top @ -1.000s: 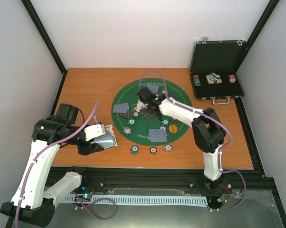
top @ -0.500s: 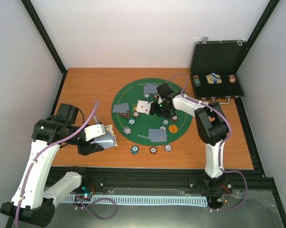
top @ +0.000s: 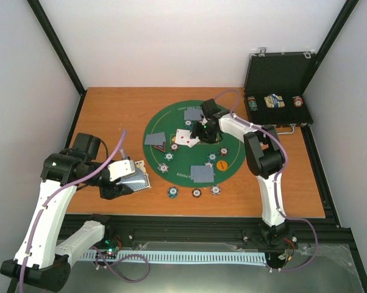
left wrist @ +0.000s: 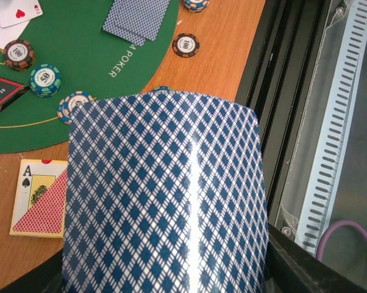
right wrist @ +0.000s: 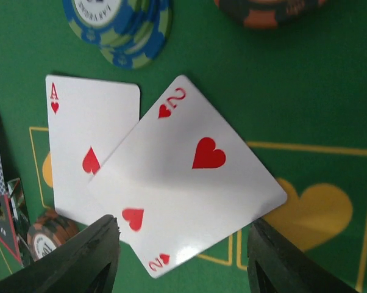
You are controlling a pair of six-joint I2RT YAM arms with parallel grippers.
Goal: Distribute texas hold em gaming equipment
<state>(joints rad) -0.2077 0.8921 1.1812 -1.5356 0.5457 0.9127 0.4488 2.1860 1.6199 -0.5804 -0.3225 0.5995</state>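
Directly under right end effector (right wrist: 182, 244): cards (right wrist: 189, 177)

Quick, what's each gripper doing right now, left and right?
Left gripper: closed, holding blue-backed cards.
Right gripper: partly closed, holding the two of hearts.

Plain white walls (top: 171, 43) are closing in the wooden tabletop (top: 110, 110) at the back and on both sides, with black posts (top: 55, 46) running up the corners. A black case (top: 278, 70) is sitting open at the far right corner, its lid raised. A black rail (top: 189, 229) is running along the near edge, and below it a white slotted strip (top: 189, 257) is lying across a grey metal surface (top: 330, 268).
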